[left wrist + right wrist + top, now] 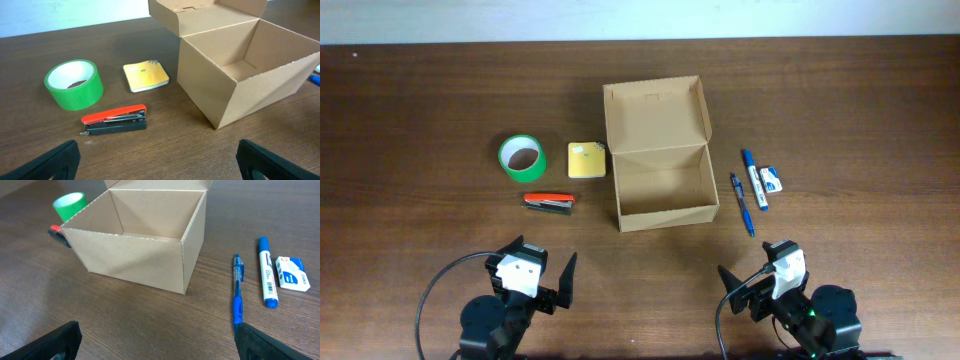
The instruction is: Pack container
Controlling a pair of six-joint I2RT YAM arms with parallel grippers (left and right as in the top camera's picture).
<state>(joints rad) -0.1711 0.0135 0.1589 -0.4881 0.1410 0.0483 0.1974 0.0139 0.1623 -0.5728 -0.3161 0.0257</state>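
Box [660, 150] stands open mid-bench [420, 120], lid back. Nearest me, left tool [157, 150] and right tool [156, 329] hang with fingers apart, holding nothing. Beyond: stapler [550, 201], tape [523, 157] and notepad [586, 159] left of it; pen [742, 203], marker [754, 180] and eraser [772, 179] right.

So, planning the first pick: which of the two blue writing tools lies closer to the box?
The thin blue pen; the thicker white-barrelled marker lies beyond it.
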